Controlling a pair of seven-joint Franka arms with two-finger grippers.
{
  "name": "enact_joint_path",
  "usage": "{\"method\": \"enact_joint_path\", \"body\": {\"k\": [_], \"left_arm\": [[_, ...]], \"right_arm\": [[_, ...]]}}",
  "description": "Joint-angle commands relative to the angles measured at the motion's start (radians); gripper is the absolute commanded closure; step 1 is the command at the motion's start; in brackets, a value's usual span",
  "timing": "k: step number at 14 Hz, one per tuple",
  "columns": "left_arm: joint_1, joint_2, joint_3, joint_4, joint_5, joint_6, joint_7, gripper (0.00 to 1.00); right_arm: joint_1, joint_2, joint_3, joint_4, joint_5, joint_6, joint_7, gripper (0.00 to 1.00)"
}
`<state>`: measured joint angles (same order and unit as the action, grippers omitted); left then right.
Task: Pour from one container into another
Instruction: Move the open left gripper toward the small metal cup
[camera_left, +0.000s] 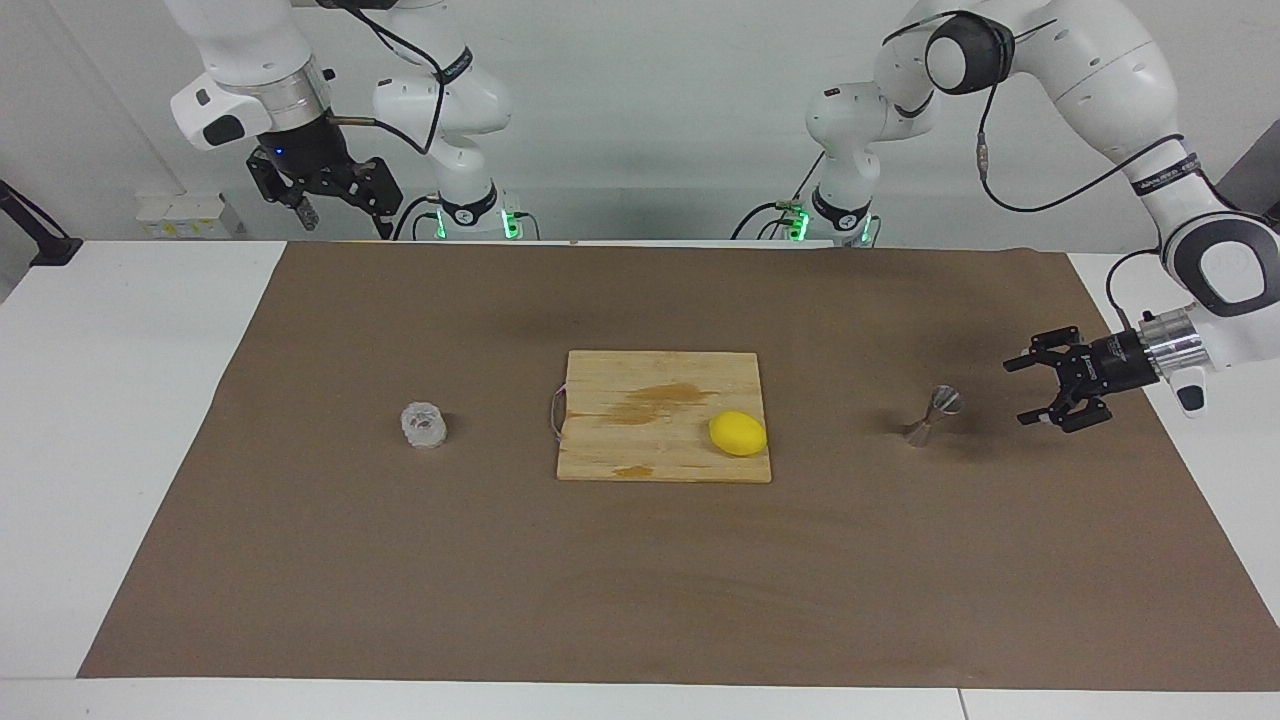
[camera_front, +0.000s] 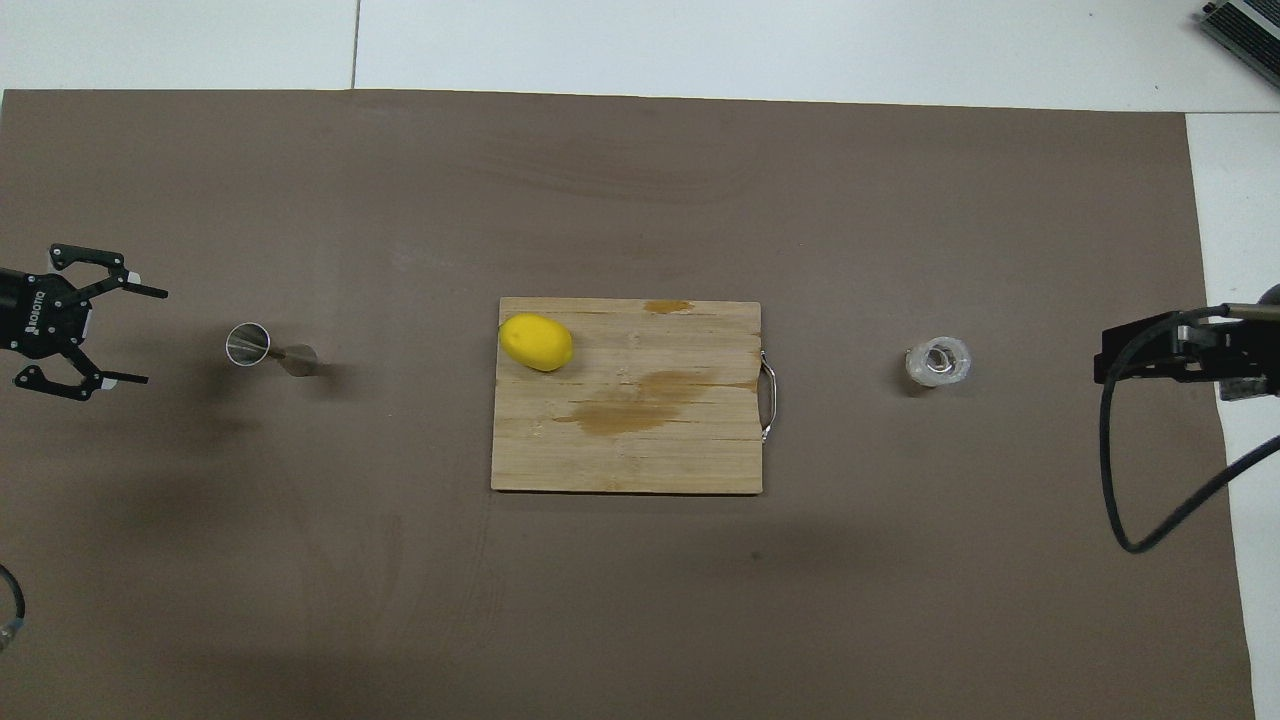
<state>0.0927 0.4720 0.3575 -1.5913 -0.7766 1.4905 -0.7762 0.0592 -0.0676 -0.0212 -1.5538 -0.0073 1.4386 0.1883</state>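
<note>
The clear ribbed glass cup (camera_left: 424, 425) (camera_front: 938, 362) stands on the brown mat toward the right arm's end. Toward the left arm's end stands the silvery hourglass jigger (camera_left: 932, 415) (camera_front: 268, 348). My left gripper (camera_left: 1018, 392) (camera_front: 155, 336) hangs low over the mat beside the jigger. It slants halfway down, pointing at the jigger, open and a short gap away from it. My right gripper (camera_left: 345, 225) (camera_front: 1105, 355) is held high over the mat's edge at the right arm's end, open and holding nothing, well apart from the cup.
A wooden cutting board (camera_left: 650, 410) (camera_front: 640, 440) with a metal handle lies mid-mat between the two containers. A yellow lemon (camera_left: 738, 433) (camera_front: 536, 341) sits on its corner toward the jigger. A black cable loops by the right arm.
</note>
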Motion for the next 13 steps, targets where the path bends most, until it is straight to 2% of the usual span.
{"method": "enact_joint_path", "body": {"k": [1, 5, 13], "left_arm": [[0.007, 0.037, 0.004, -0.027, -0.059, 0.004, -0.006, 0.0], [-0.004, 0.042, 0.003, -0.051, -0.064, -0.003, 0.023, 0.0], [0.004, 0.068, 0.003, -0.151, -0.239, -0.006, 0.092, 0.0]], "right_arm": [[0.002, -0.021, 0.009, -0.026, 0.01, -0.003, -0.015, 0.0], [0.002, -0.024, 0.009, -0.026, 0.01, -0.003, -0.112, 0.0], [-0.004, -0.037, 0.01, -0.025, 0.017, -0.003, -0.11, 0.0]]}}
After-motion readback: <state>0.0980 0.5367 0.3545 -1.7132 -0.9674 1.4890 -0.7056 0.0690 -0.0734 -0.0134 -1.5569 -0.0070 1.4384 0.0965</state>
